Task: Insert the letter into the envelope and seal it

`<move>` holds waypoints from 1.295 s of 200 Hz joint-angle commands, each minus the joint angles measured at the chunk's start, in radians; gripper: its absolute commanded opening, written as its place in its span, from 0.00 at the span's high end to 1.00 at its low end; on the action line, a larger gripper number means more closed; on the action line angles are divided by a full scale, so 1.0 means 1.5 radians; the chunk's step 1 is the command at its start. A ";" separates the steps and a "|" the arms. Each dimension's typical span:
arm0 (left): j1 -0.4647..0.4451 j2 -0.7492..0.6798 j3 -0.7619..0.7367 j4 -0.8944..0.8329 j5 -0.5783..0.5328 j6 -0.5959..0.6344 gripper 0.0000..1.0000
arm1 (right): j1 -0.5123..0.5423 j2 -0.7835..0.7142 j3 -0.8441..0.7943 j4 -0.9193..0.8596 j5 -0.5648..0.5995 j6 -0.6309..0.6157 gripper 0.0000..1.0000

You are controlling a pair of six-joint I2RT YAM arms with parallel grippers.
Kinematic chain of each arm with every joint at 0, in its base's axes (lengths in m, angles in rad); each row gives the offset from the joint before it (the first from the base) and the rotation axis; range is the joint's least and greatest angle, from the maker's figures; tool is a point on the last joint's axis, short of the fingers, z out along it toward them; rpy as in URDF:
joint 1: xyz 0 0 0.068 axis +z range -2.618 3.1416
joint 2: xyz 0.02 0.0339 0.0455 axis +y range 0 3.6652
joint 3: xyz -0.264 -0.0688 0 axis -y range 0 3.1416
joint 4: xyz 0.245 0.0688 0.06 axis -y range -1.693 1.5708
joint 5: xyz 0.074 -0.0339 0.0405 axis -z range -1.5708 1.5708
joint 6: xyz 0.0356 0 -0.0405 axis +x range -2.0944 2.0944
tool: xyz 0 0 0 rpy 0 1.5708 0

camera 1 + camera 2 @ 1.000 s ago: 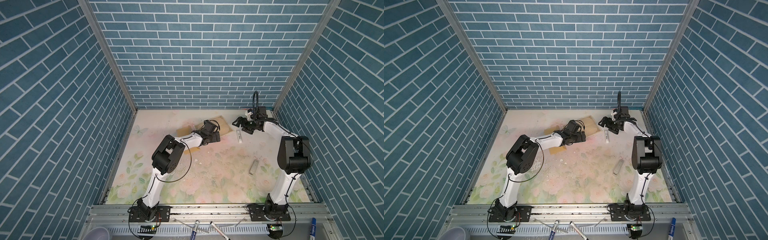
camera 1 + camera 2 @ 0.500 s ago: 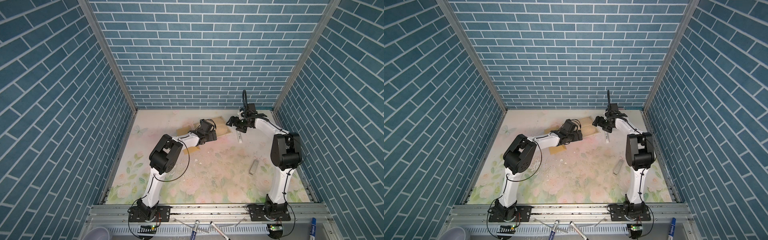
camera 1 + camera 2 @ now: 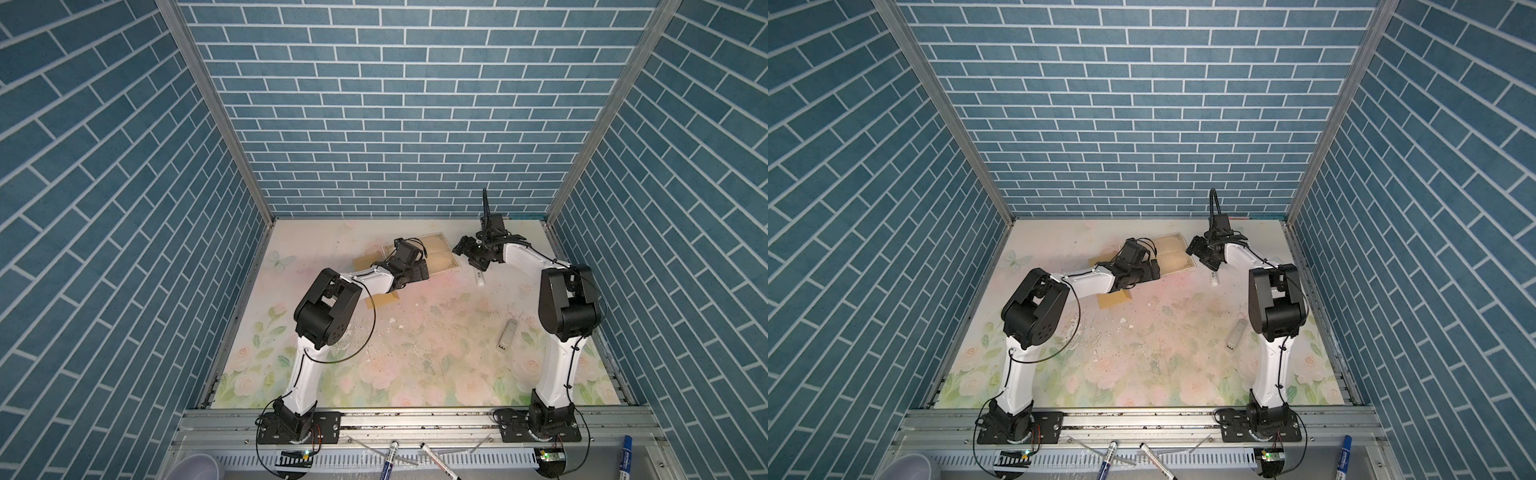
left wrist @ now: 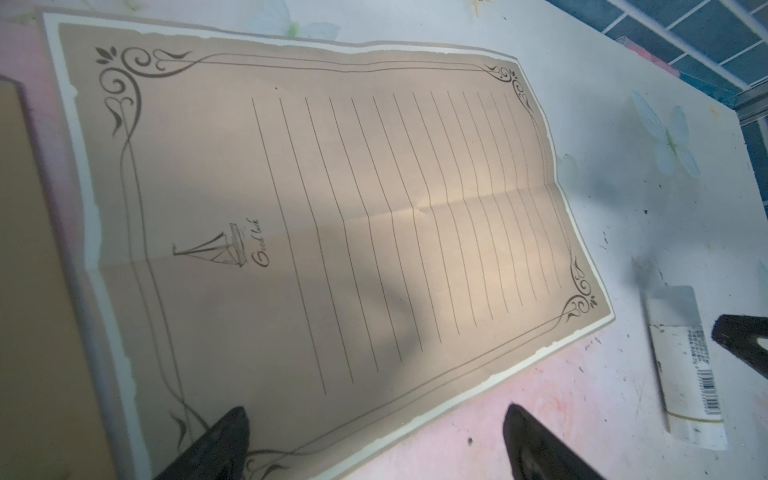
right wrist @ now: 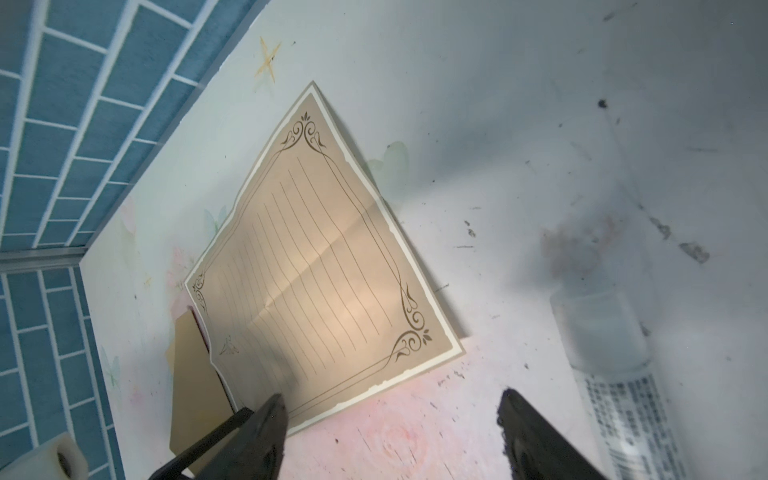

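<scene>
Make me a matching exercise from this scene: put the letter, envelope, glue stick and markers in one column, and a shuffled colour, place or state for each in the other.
Things:
1. letter
2. envelope
3. glue stick
4. markers

Descriptions:
A. at the front edge, outside the floral mat
B. lying open, creased across the middle
C. plain golden-tan
D. white, with a barcode label

Pairs: 1-B, 2-C, 3-D, 4-A.
</scene>
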 commanded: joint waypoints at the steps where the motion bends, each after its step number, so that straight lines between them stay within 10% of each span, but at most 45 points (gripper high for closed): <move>1: 0.008 -0.002 -0.022 -0.030 -0.001 -0.003 0.04 | 0.007 0.018 -0.018 0.034 0.010 0.050 0.23; 259: 0.016 0.020 -0.018 -0.009 0.034 -0.012 0.04 | 0.015 0.092 -0.036 0.141 -0.035 0.120 0.45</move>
